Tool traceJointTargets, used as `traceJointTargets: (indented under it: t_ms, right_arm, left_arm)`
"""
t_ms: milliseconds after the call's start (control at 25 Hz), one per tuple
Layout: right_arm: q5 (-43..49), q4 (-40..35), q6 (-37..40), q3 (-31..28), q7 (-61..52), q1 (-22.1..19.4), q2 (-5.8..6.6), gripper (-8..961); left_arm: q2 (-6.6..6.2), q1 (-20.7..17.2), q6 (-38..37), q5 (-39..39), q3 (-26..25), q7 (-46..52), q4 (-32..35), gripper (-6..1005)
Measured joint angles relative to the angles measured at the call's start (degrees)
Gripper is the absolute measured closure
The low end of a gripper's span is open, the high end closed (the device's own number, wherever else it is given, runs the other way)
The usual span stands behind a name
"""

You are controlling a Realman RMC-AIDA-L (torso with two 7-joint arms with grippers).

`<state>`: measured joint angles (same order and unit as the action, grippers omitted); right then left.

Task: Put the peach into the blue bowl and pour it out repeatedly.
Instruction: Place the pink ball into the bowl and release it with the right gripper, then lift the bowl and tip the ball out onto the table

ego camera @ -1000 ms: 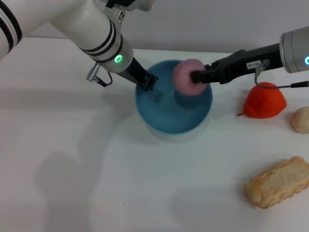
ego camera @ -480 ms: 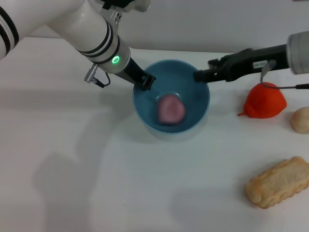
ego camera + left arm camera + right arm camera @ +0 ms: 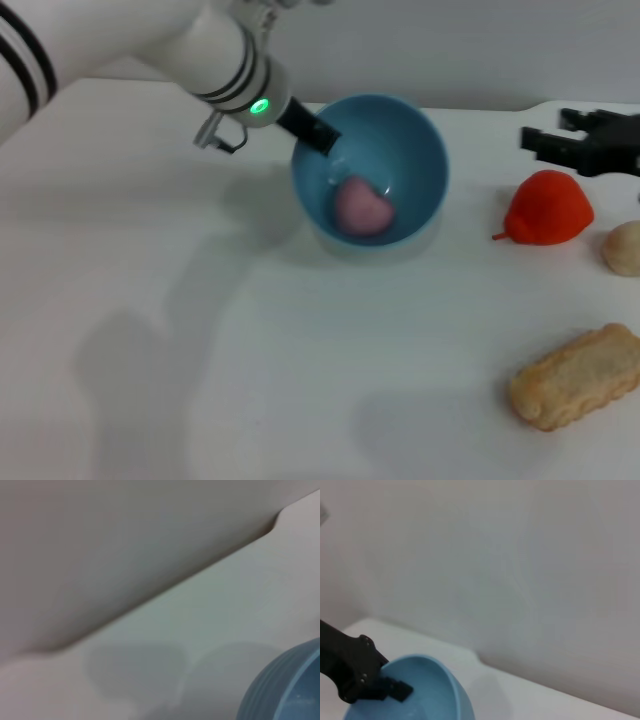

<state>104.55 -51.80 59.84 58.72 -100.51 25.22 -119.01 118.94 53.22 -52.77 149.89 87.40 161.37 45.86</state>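
Since half a second ago, you will find the blue bowl (image 3: 372, 170) lifted and tipped, its mouth now turned toward the desk's near edge, and shifted slightly toward the far edge; the right gripper (image 3: 548, 143) has drawn back from the bowl's rim toward the desk's right edge, above the red-orange pointed fruit (image 3: 546, 208); its fingers stand spread and hold nothing. The left gripper (image 3: 322, 139) pinches the bowl's far-left rim, one finger inside the wall, as the right wrist view confirms. The peach (image 3: 361, 208) lies loose in the lower part of the bowl's inside, apart from both grippers and well clear of the right fingers. The bowl is smooth light-blue plastic, round and deep; the peach is matte pink and roundish. Near the desk's right edge rest a pale beige round lump (image 3: 623, 248) and a tan oblong bread-like piece (image 3: 576, 376) with a rough surface.
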Motion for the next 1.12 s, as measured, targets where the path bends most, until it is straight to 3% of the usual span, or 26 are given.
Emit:
traceJointTargets:
  t_ms: [160,280,560,680,840,1120]
  right_arm:
    - [-15.1,7.6,-0.4,-1.1,12.7,-4.8,0.19,248]
    - [-19.7,12.2,-0.5,-1.4,18.1,-6.4,0.2,248]
    - [-21.6,19.2,-0.4,-4.6,22.7,-6.6,0.16,249]
    - [-22.6,19.8,-0.1,-4.9,23.0,-6.4,0.06,249]
    - [-23.2,19.9,0.3,-4.9,23.1,-6.3,0.11,250]
    - [-23.2,20.5,0.5,-4.9,23.1,-5.6,0.05,248]
  left_arm:
    - [0.04,1.2,4.9,0.5,5.6,-0.8,0.5,1000]
    - [0.11,1.7,8.3,3.0,8.7,-1.7,1.0,1001]
    - [0.15,2.3,11.2,10.4,11.5,-1.8,3.0,1000]
    - [0.15,2.0,13.4,15.0,16.9,-1.7,4.4,1000]
    - [0.16,0.5,17.9,15.5,21.6,-3.1,5.4,1001]
    - [0.08,-0.5,21.8,15.6,22.6,-5.9,6.4,1000]
